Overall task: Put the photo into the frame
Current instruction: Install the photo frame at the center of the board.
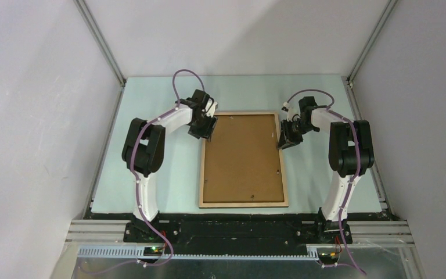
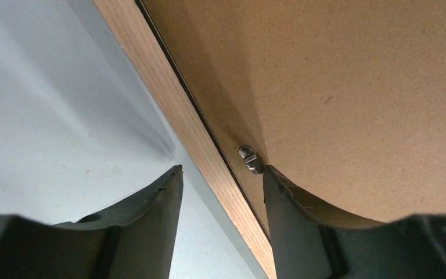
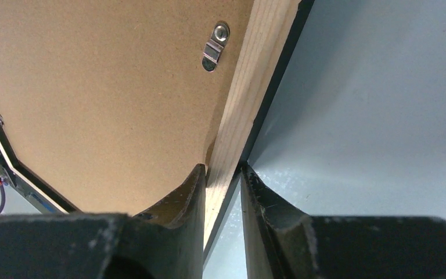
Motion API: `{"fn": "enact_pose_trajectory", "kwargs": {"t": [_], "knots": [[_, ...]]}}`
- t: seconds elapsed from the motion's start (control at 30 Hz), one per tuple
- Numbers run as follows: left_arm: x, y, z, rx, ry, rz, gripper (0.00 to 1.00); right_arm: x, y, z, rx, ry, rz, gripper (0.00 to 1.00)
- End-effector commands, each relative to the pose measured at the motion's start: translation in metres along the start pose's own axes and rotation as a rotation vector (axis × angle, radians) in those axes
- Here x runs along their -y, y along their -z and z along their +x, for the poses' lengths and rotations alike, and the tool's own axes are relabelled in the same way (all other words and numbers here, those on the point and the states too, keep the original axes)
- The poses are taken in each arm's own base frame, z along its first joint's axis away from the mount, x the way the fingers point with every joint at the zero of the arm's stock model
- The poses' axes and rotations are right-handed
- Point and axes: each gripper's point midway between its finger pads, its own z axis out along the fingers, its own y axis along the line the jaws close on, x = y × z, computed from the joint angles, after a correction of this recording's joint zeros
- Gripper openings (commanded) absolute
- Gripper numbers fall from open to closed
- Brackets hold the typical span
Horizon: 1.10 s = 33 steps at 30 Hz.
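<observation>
One rail of the frame, lying back-up on the surface, is being clamped by right fingers; left fingers are hanging apart astride the other; lifting now risks twisting.

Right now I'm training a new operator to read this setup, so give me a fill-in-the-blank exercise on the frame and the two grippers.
1. The frame lies with its ____ facing up, the brown backing board set in it.
2. The left gripper straddles the frame's left rail with jaws ____.
3. The right gripper is shut on the wooden rail of the ____.

Missing words: back; open; frame
</observation>
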Motion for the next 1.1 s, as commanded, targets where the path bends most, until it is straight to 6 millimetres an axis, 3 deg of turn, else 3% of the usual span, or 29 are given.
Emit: {"fn": "enact_pose_trajectory", "kwargs": {"t": [0.0,0.5,0.77,0.87,0.97,1.07], "knots": [[0.001,0.000,-0.013,0.031,-0.014,-0.003,0.55,-0.011,0.007,-0.009,0.025,0.008,-0.069,0.05],[-0.003,0.007,-0.017,0.050,-0.053,-0.021,0.33,-0.011,0.006,-0.007,0.016,-0.001,-0.087,0.04],[-0.003,0.013,-0.024,0.072,-0.080,-0.019,0.27,-0.010,0.005,-0.005,0.012,-0.008,-0.095,0.04],[0.001,0.013,-0.025,0.075,-0.085,0.004,0.32,-0.011,0.005,-0.005,0.010,-0.010,-0.096,0.04],[0.003,0.013,-0.025,0.075,-0.084,0.017,0.47,-0.009,0.004,-0.005,0.009,-0.015,-0.097,0.04],[0.004,0.012,-0.024,0.072,-0.084,0.024,0.53,-0.009,0.004,-0.004,0.007,-0.017,-0.100,0.04]]}}
